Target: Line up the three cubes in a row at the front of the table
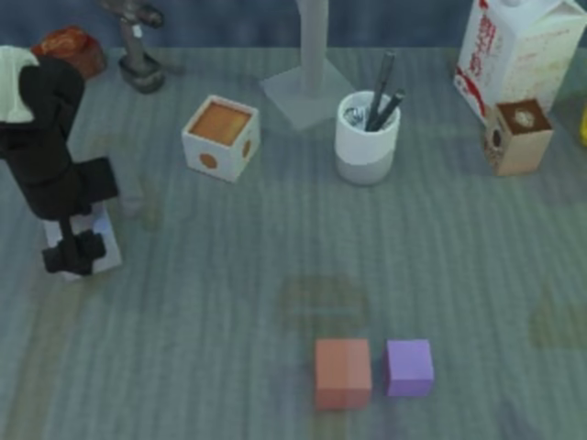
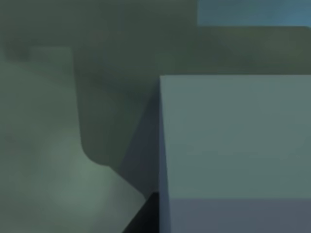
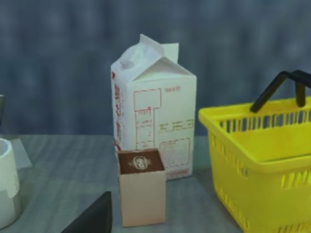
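Note:
The large pale blue-white cube (image 1: 103, 236) sits on the table (image 1: 211, 302) at the left, mostly hidden under my left gripper (image 1: 71, 251). In the left wrist view this cube (image 2: 233, 136) fills the space at my left gripper (image 2: 199, 221), and one dark finger (image 2: 145, 219) presses against its side. The salmon-pink cube (image 1: 343, 373) and the small lilac-purple cube (image 1: 408, 368) stand side by side, almost touching, near the front edge. My right gripper (image 3: 137, 230) is outside the top view, parked and open, with one finger (image 3: 92, 216) showing.
At the back stand a white box with an orange top (image 1: 221, 137), a white cup of pens (image 1: 367, 137), a brown carton (image 1: 519, 136), a milk carton (image 1: 514, 55) and a lamp base (image 1: 307, 92). A yellow basket (image 3: 262, 160) is at the far right.

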